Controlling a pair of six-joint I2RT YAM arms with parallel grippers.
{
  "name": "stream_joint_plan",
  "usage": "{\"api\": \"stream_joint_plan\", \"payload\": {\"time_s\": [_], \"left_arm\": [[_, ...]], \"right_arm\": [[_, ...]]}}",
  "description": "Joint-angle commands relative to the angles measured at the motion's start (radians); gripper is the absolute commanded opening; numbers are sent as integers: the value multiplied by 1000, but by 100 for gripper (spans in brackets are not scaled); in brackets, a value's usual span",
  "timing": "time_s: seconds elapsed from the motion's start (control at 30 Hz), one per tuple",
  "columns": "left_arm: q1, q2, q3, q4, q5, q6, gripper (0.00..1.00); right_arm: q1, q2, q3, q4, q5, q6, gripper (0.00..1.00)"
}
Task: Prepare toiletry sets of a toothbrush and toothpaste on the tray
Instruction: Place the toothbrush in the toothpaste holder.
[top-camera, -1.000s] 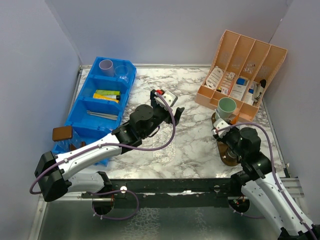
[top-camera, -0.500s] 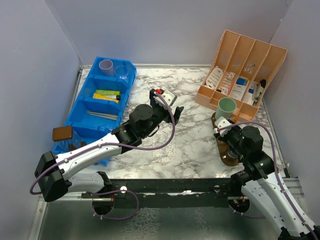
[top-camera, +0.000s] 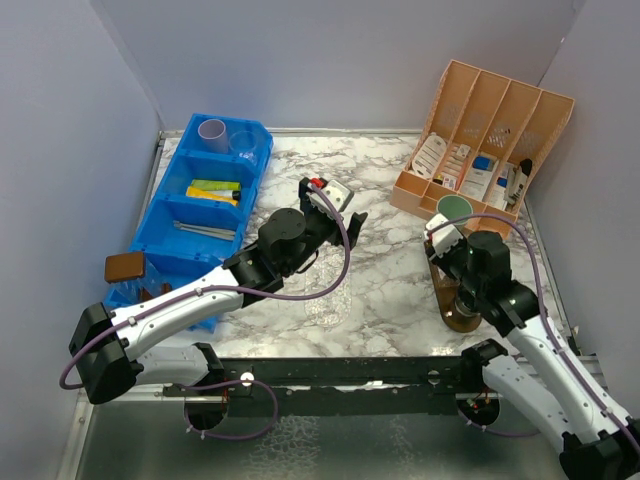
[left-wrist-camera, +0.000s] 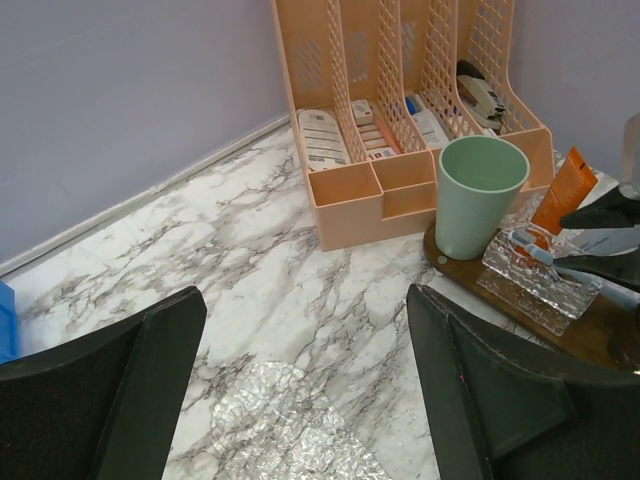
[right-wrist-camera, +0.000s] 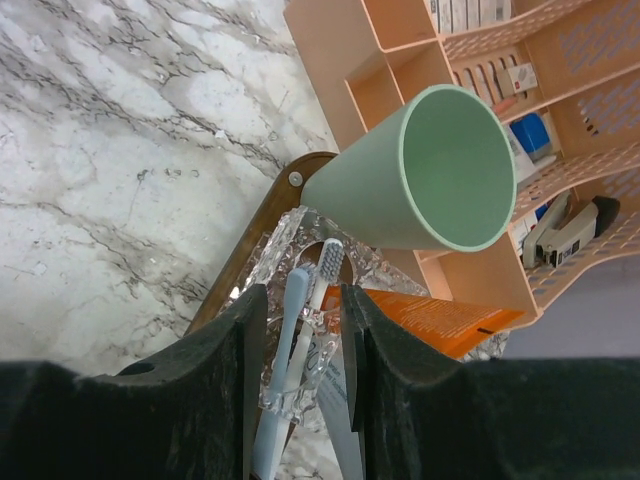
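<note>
White marble-patterned tabletop (top-camera: 390, 290) fills the workspace, walled in by plain lilac-grey panels. At its left edge we see a blue plastic compartment bin (top-camera: 160, 215) with a lilac cup (top-camera: 212, 133) in its far section and green and yellow tubes (top-camera: 215, 190) in the middle one. At the far right corner stands a peach slotted desk organiser (left-wrist-camera: 400, 110).

Just in front of the organiser lies a dark brown wooden tray (right-wrist-camera: 235, 262). The mint green plastic cup (left-wrist-camera: 480, 195) stands upright and empty on the tray's far end. Beside it, on the same tray, rests a clear ribbed glass dish (left-wrist-camera: 520, 285) that carries a pale blue toothbrush (right-wrist-camera: 296, 320) and an orange toothpaste tube (right-wrist-camera: 440, 318) standing in it at a lean.

The right gripper (right-wrist-camera: 302, 300) hangs low over the dish, its black fingers (right-wrist-camera: 225, 380) a narrow gap apart with the toothbrush handle running between them. They do not press on it.

The left gripper (left-wrist-camera: 300, 295) hovers above the bare middle of the table, well apart from the tray. Its jaws are spread wide and hold nothing.
</note>
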Motion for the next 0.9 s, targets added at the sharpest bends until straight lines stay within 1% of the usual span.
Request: {"api": "stream_joint_plan", "payload": {"time_s": [0.0, 0.17, 0.33, 0.4, 0.63, 0.87], "left_arm": [[3, -35, -10, 30, -12, -2, 85], [4, -42, -12, 29, -15, 0, 85], [4, -44, -12, 31, -15, 0, 85], [3, -44, -12, 32, -13, -2, 85], [7, -41, -13, 32, -15, -3, 85], [9, -41, -14, 32, -11, -5, 85]], "right_arm": [[-3, 73, 58, 0, 92, 58, 37], [-2, 120, 90, -57, 45, 45, 40], [-3, 142, 86, -87, 78, 49, 41], [-2, 144, 75, -64, 95, 50, 41], [-3, 174, 54, 14, 95, 63, 35], [-2, 184, 43, 23, 91, 64, 34]]}}
